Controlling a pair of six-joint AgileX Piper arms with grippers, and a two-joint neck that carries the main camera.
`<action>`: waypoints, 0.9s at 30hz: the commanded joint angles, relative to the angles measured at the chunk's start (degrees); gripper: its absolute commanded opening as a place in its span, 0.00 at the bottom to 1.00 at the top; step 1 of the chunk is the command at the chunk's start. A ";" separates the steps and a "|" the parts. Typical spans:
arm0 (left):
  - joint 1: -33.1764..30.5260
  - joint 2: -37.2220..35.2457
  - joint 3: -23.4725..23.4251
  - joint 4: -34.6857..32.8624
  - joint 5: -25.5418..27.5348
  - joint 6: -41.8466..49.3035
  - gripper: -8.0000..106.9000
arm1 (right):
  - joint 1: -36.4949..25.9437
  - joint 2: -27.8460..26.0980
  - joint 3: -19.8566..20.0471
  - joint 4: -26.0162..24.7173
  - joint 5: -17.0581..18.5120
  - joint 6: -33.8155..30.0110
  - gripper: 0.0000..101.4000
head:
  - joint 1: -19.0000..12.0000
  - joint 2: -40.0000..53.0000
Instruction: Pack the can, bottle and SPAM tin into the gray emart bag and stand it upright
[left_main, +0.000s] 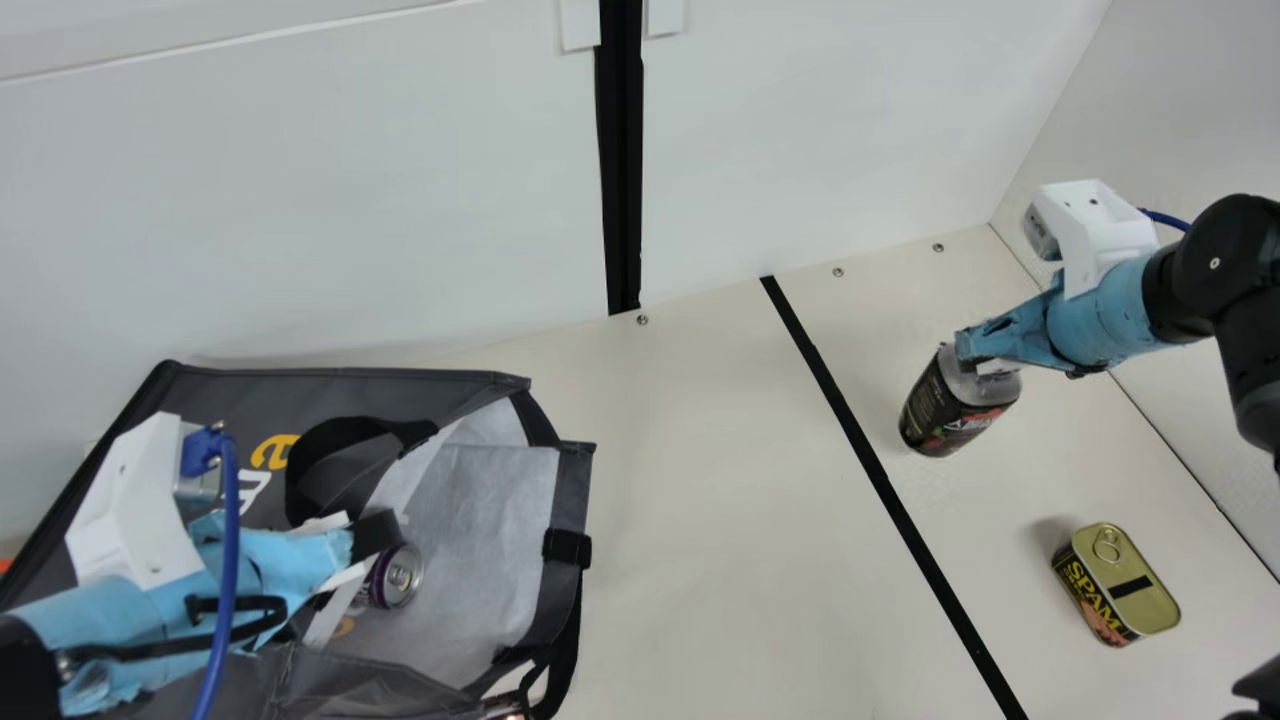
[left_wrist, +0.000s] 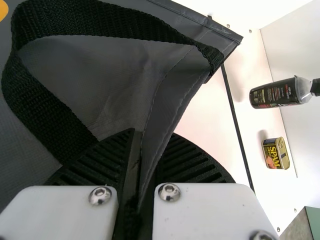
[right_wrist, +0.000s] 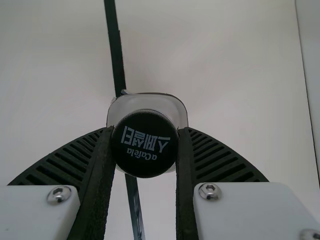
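My left gripper (left_main: 358, 560) is shut on the fabric edge of the gray bag (left_main: 470, 380) in the main view; in the left wrist view, that edge runs between the fingers of my left gripper (left_wrist: 140, 170). The bag lies on its side, and the can (left_main: 400, 577) is inside its mouth. At the right, my right gripper (left_main: 975, 352) holds the top of the dark-labelled bottle (left_main: 950, 405). The right wrist view has my right gripper (right_wrist: 144, 142) shut on the bottle's black cap (right_wrist: 145, 145). Apart from them, the SPAM tin (left_main: 1140, 590) stands on the table.
A black tape line (left_main: 880, 470) crosses the cream table (left_main: 700, 500) between the bag and the bottle. White walls (left_main: 350, 200) rise behind the table and at the right. The bag's black strap (left_main: 345, 450) loops up near my left gripper.
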 joint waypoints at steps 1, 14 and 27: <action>0.00 0.00 0.00 0.00 0.00 0.00 0.00 | 0.61 -0.52 0.20 0.38 0.21 -0.83 0.00 | -1.30 -0.05; 0.00 0.00 0.00 0.00 0.00 0.00 0.00 | 5.46 -5.87 2.63 1.31 2.62 -5.80 0.00 | -1.30 -0.05; 0.00 0.00 0.00 0.00 0.00 0.00 0.00 | 10.28 -11.96 9.30 2.22 2.99 -11.10 0.00 | -1.30 -0.05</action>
